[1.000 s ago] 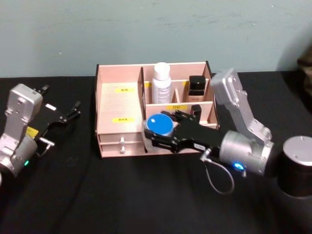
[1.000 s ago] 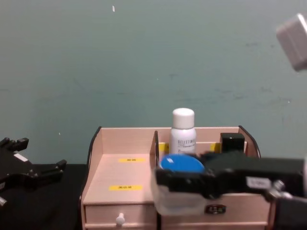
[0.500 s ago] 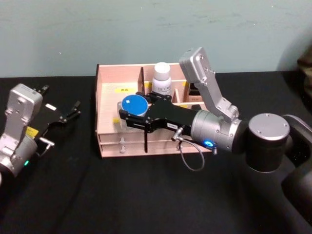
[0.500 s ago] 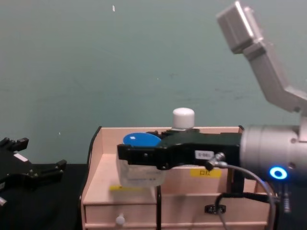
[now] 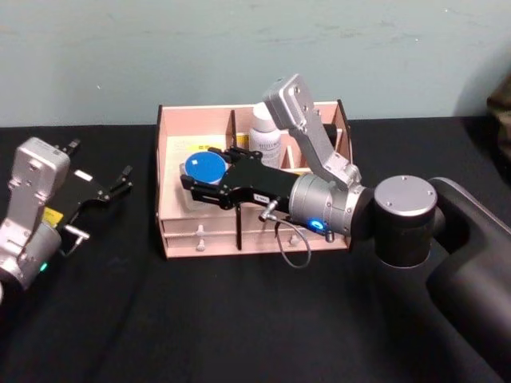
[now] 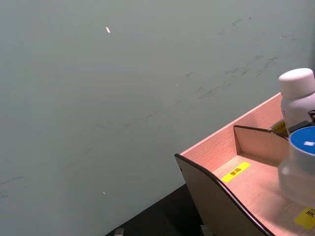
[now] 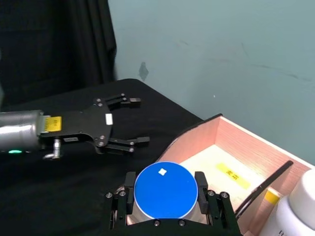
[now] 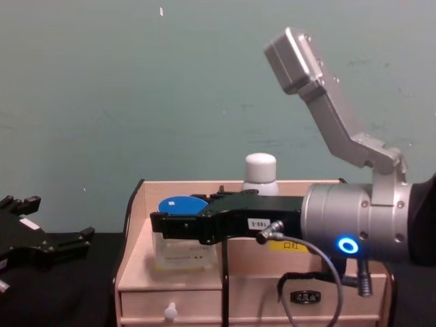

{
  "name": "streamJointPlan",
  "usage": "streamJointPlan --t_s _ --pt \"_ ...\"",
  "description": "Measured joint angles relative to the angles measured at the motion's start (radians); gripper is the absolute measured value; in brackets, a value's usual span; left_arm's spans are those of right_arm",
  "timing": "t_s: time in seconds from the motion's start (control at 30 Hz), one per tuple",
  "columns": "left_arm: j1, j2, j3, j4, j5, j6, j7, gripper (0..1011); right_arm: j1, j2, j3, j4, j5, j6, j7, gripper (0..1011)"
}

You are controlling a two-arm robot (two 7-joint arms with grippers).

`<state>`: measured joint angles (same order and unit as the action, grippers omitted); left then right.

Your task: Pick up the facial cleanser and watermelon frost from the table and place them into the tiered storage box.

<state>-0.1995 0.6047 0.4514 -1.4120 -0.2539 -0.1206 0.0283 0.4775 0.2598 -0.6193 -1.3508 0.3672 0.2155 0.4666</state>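
Blue-lidded jar (image 5: 202, 169): a clear jar with a round blue lid, sitting left of centre in the head view, held just above the wide left compartment of the tiered storage box; in the chest view its base is hanging close over that compartment's flat floor.
Right gripper (image 5: 194, 182): its black fingers are pressing against the jar's two sides, closed on it; the arm is reaching in from the right of the frame across the front of the box.
Tiered storage box (image 5: 197, 233): pale wooden organiser standing at upper centre of the black table (image 5: 200, 319), with yellow labels and a small drawer with a white knob at its lower left.
White bottle (image 5: 266, 130): standing upright in a rear middle compartment, partly hidden behind the right arm.
Left gripper (image 5: 108, 188): resting at the left edge of the frame, well apart from the box, its fingers spread and holding nothing.
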Motion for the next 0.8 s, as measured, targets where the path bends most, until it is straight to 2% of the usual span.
streamJointPlan --t_s 0.33,0.8 --pt "0.0 0.0 0.0 0.0 0.0 0.0 0.0 1001 0.036 -0.041 0.012 0.094 -0.024 -0.027 -0.011 735" --pt "0.0 0.0 0.0 0.0 0.0 0.0 0.0 1001 0.052 -0.059 0.023 0.132 -0.036 -0.032 -0.01 735"
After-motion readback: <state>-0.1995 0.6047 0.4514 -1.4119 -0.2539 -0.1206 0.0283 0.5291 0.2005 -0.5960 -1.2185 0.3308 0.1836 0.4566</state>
